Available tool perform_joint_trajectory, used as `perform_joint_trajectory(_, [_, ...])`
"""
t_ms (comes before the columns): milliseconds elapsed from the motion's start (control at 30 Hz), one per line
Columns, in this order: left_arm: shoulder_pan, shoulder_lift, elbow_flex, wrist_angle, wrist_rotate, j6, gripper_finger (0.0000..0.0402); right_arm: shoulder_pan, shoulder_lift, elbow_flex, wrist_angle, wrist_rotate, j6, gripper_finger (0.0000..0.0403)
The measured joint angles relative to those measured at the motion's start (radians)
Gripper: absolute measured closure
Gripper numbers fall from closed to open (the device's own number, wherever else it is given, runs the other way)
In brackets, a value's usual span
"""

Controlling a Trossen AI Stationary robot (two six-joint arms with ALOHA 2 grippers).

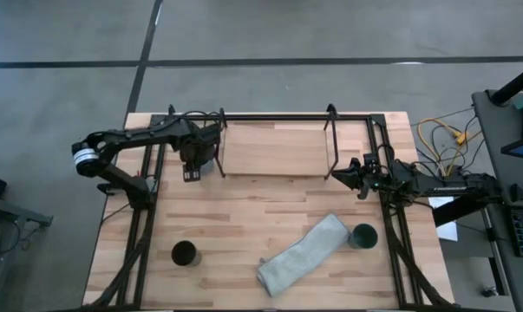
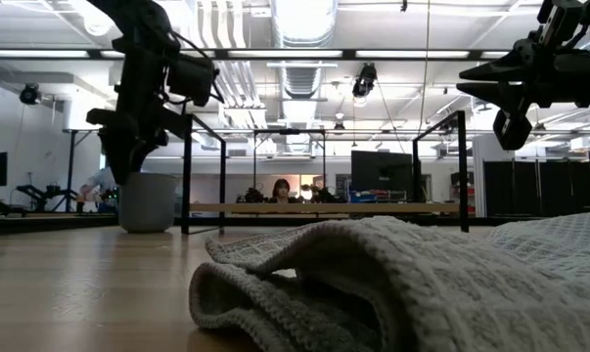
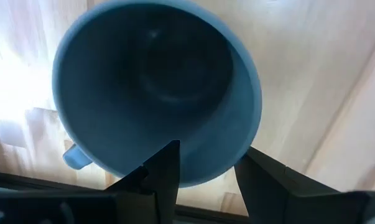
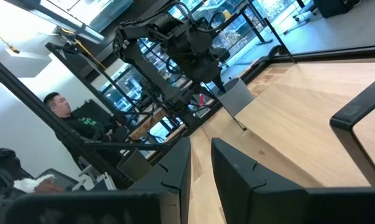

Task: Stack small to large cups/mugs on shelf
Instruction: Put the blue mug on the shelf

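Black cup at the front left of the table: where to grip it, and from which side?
The black cup stands upright, mouth open upward, with bare tabletop around it and no handle visible. Best guess: come straight down from above and pinch the rim, one finger inside, one outside. The cloth lies well clear to its right. The left gripper, now over the grey-blue mug, is the nearer one.

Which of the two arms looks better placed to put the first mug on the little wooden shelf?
Likely the left. Its gripper hangs over the grey-blue handled mug, beside the light-wood shelf board. The right gripper waits empty by the shelf's other end.
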State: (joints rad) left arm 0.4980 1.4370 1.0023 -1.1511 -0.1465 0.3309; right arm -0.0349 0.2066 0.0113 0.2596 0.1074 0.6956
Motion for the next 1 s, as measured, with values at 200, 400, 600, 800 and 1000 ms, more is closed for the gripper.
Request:
perform_joint_trajectory(200, [0.002, 0.016, 0.0, 0.028, -0.005, 0.016, 0.0269, 0.0, 0.0, 0.0, 0.0, 0.0, 0.003, 0.0344])
perform_joint_trajectory(400, [0.005, 0.02, 0.0, 0.029, -0.006, 0.017, 0.033, 0.0, 0.0, 0.0, 0.0, 0.0, 0.003, 0.0344])
perform_joint_trajectory(600, [0.005, 0.014, 0.0, 0.012, -0.012, 0.004, 0.0394, 0.0, 0.0, 0.0, 0.0, 0.0, 0.003, 0.0344])
perform_joint_trajectory(800, [0.005, -0.016, 0.036, -0.021, -0.017, -0.044, 0.04, 0.0, 0.0, 0.0, 0.0, 0.001, 0.003, 0.0344])
perform_joint_trajectory(1000, [0.005, -0.032, 0.141, -0.166, -0.087, -0.089, 0.0401, 0.0, 0.0, 0.0, 0.001, 0.018, 0.003, 0.0344])
